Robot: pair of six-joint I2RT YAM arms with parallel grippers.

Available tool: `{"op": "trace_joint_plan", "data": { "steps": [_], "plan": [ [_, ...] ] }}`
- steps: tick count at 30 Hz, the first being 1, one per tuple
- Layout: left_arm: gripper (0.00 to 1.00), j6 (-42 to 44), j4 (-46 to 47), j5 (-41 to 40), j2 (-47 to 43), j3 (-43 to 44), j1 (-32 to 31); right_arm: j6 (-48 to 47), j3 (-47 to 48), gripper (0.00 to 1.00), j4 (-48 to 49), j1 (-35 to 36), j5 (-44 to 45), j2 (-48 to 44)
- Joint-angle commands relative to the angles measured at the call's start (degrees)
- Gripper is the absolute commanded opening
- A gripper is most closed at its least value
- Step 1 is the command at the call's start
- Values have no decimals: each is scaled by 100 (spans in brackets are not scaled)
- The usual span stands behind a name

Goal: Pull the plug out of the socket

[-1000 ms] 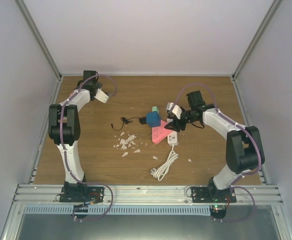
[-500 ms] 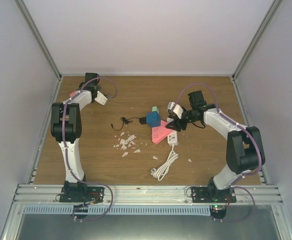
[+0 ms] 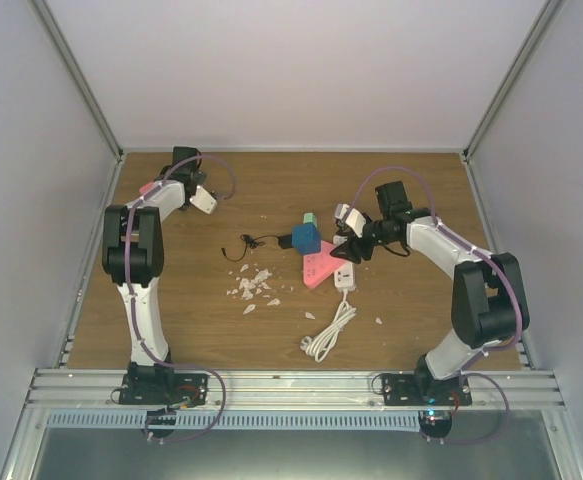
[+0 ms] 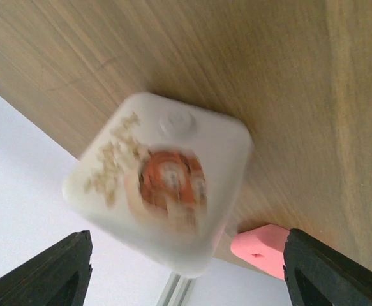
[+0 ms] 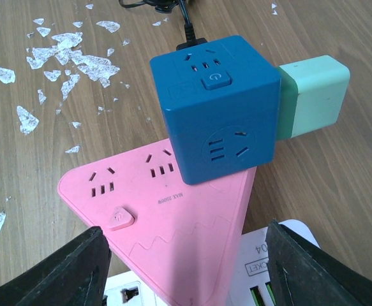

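Note:
A white plug (image 4: 163, 185) with an orange label shows blurred in the left wrist view, loose between the wide-apart fingers (image 4: 64, 271) of my left gripper (image 4: 189, 237), which touch nothing. From above, this plug (image 3: 204, 201) lies at the back left, hidden under my left gripper (image 3: 188, 184). My right gripper (image 5: 186, 242) hangs open over a pink triangular socket strip (image 5: 173, 217). On that strip sits a blue cube socket (image 5: 217, 108) with a mint-green block (image 5: 313, 95) plugged into its side. In the top view my right gripper (image 3: 348, 243) is just right of the blue cube (image 3: 306, 238).
A white power strip (image 3: 345, 277) lies under the pink strip (image 3: 321, 265), its coiled white cable (image 3: 329, 335) toward the front. A black cable (image 3: 246, 245) runs left from the cube. White flakes (image 3: 253, 288) litter the middle. A small pink piece (image 4: 262, 248) lies by the back-left wall.
My left gripper has opened and let go of the white plug, which now sits loose at its fingertips. The left arm drew back slightly. The right arm has hardly moved.

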Motion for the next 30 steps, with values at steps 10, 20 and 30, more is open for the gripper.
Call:
{"op": "trace_joint_plan", "data": {
  "steps": [10,20,30],
  "plan": [
    [92,728,-736,452,-689,7,-35,-18,252,69,49,-38,-89,75],
    [93,-1251,-2394,1512,-796,1144,-17,22,430,72,132,-39,-340,85],
    [92,-3091,-2982,3188,-1252,1139,-224,-536,968,79,51,67,-463,439]
  ]
}}
